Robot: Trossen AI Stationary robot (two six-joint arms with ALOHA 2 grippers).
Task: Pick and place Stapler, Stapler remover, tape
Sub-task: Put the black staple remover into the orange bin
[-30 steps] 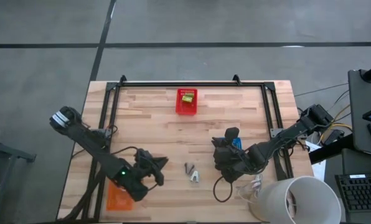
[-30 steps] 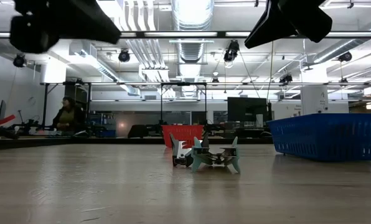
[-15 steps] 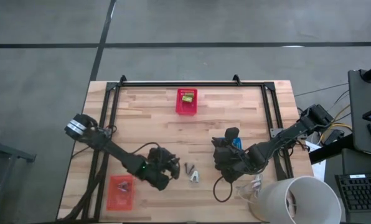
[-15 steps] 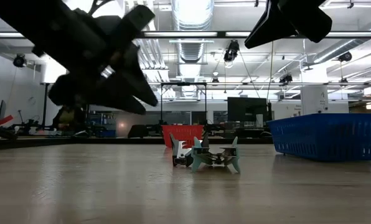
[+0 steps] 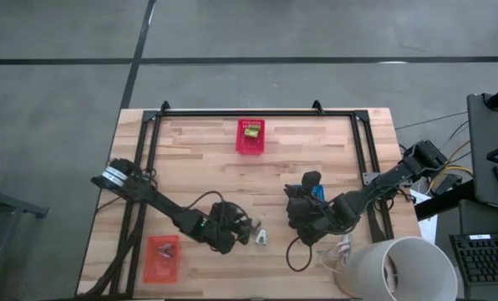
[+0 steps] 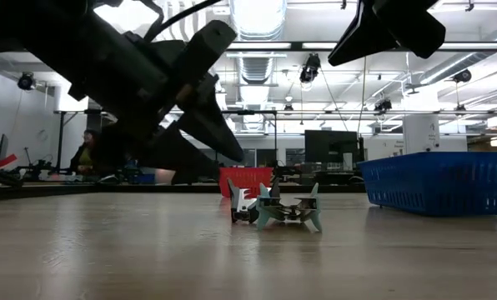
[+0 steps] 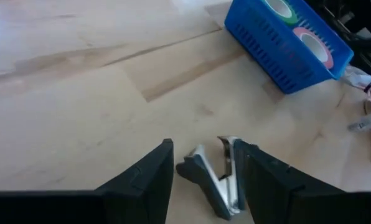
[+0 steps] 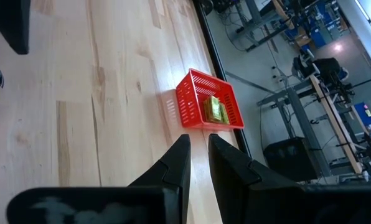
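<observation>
Table point(image 5: 316, 142) of pale wood planks carries a black frame point(image 5: 257, 113) along its far edge and sides; we note it first as the largest thing. Off its near right corner stands a big white bin point(image 5: 395, 267). Our left arm reaches in across the near half, and its left gripper point(image 5: 242, 231) hangs just above the staple remover point(image 5: 260, 237); in the left wrist view the fingers point(image 7: 142, 180) are spread, one to each side of that remover point(image 7: 213, 180), not yet touching as far as we can tell. Our right arm waits lower right, its right gripper point(image 5: 303, 201) over the blue basket point(image 5: 317, 191); in the right wrist view its fingers point(image 8: 173, 165) stand nearly together with a thin gap and nothing between them. That blue basket point(image 7: 285, 46) holds the green tape roll point(image 7: 279, 7) and the pink tape roll point(image 7: 316, 48). A red basket point(image 5: 250, 136) sits at the far middle edge with the yellow-green stapler point(image 5: 251, 131) inside. An orange tray point(image 5: 162, 257) lies near the near left corner. A person point(image 6: 86, 154) sits far off in the room.
</observation>
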